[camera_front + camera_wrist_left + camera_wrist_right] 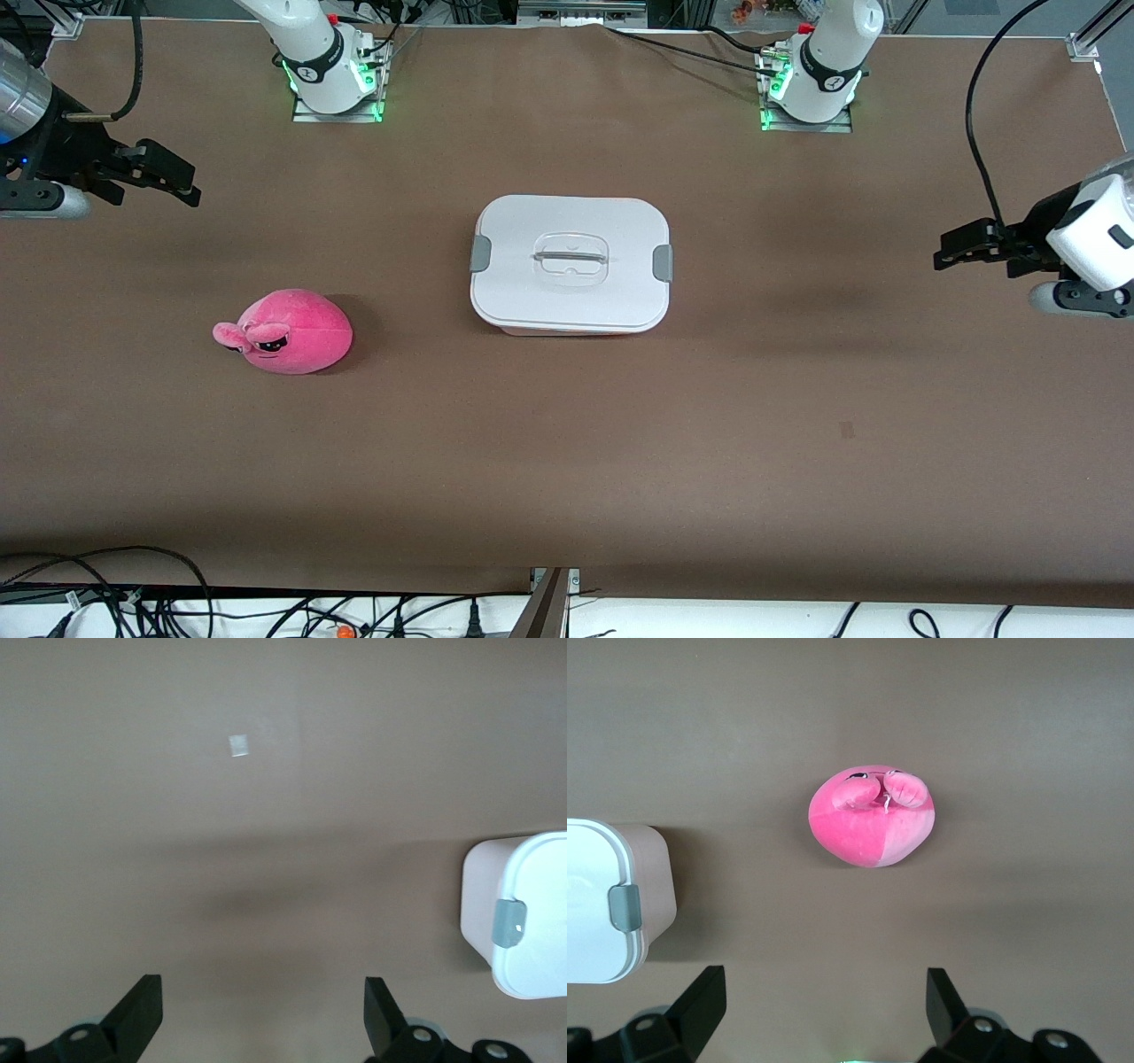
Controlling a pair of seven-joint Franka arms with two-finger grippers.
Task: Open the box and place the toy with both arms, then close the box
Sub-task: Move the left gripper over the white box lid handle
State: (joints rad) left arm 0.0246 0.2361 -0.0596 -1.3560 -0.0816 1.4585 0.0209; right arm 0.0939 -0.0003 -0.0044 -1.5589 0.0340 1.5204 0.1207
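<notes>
The box [570, 264] sits shut at the table's middle, its white lid on, grey clips at both short ends and a clear handle in the centre. The pink toy [285, 331] lies on the table toward the right arm's end, a little nearer the front camera than the box. My right gripper [168, 182] is open and empty, high over the table's edge at its own end; its wrist view shows the toy [871, 815] and one box end [613, 901]. My left gripper [961, 248] is open and empty over its own end; its wrist view shows a box corner [523, 912].
The brown table top [567, 443] is bare around the box and toy. The two arm bases [335, 75] [811, 84] stand along the edge farthest from the front camera. Cables hang along the near edge [177, 594].
</notes>
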